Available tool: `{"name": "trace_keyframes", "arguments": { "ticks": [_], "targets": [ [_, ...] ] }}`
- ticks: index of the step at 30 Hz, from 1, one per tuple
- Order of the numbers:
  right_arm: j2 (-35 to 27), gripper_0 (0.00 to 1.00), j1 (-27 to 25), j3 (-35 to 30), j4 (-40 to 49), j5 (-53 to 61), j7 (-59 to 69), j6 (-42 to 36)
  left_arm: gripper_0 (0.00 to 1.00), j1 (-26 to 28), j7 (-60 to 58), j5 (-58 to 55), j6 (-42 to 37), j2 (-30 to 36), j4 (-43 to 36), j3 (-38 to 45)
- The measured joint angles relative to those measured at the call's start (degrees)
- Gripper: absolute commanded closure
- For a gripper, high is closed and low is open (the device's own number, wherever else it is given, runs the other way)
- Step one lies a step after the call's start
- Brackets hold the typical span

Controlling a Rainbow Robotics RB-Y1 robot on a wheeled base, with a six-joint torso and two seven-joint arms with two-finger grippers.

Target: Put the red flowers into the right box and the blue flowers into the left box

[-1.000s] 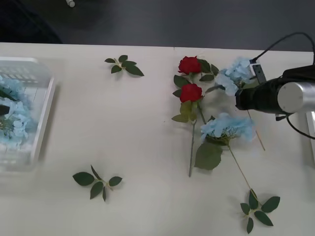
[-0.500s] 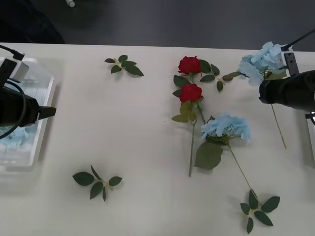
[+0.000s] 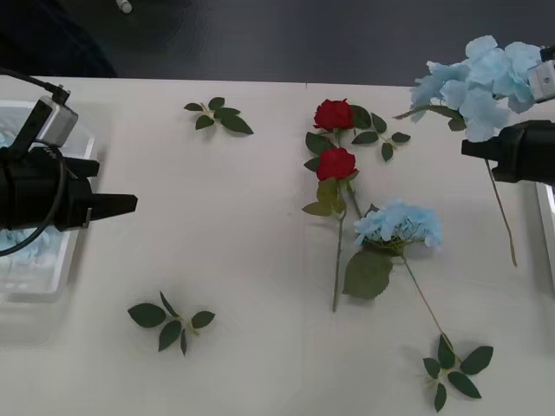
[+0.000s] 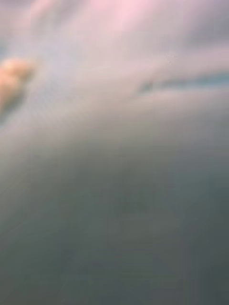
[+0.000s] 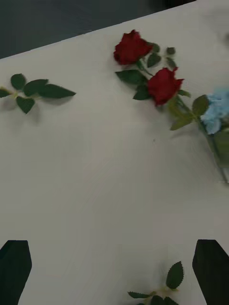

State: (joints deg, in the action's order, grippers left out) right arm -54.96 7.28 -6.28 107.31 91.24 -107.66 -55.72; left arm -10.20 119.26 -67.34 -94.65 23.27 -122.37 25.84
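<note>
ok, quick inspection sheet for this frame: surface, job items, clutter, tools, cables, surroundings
Surface: white table.
Job items: two red flowers at table centre; one blue flower lying beside them; another blue flower lifted at far right; left box holding blue petals; right box, rim at right edge.
Clutter: four leaf sprigs.
Tools: left tool open, by left box; right tool shut on lifted flower's stem.
Cables: black cable on left arm.
Surroundings: dark floor beyond.

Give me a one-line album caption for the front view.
Right pincer lifts a blue hydrangea above the table; two red roses and another hydrangea wait below.
</note>
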Motion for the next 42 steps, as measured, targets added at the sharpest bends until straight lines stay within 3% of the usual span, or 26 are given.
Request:
{"name": "trace_keyframes", "arguments": {
  "ticks": [9,14,22,26,30,34,42],
  "targets": [
    [-6.55,1.00,-6.94,3.20,11.48,12.21,-10.60,16.98,0.00,0.00,13.17,-18.22,-0.10,0.00,13.34,4.52],
    [-6.59,1.00,-7.32,7.26,16.82,12.35,-15.57,27.66,0.00,0.01,20.39,-24.71,-2.49,0.00,19.28,5.78],
    [-6.59,1.00,-7.07,20.36,22.01,3.56,-18.65,44.12,0.00,0.01,35.14,-35.30,-5.89,0.00,27.49,5.87],
    [-6.59,1.00,-4.64,28.37,22.43,-0.60,-18.65,48.60,0.00,0.01,35.13,-38.16,-6.86,0.00,28.79,5.87],
    [-6.59,1.00,-0.55,37.96,22.41,-5.96,-18.65,58.12,0.00,0.01,35.13,-40.74,-6.93,0.00,29.34,5.86],
    [-6.59,1.00,4.84,46.68,22.39,-6.54,-18.65,61.02,0.00,0.01,35.13,-42.48,-7.19,0.00,29.34,5.15],
    [-5.45,1.00,9.72,51.06,22.39,-7.89,-18.65,61.37,0.00,0.00,35.13,-43.98,-6.83,0.00,29.26,-1.31]
  ]
}}
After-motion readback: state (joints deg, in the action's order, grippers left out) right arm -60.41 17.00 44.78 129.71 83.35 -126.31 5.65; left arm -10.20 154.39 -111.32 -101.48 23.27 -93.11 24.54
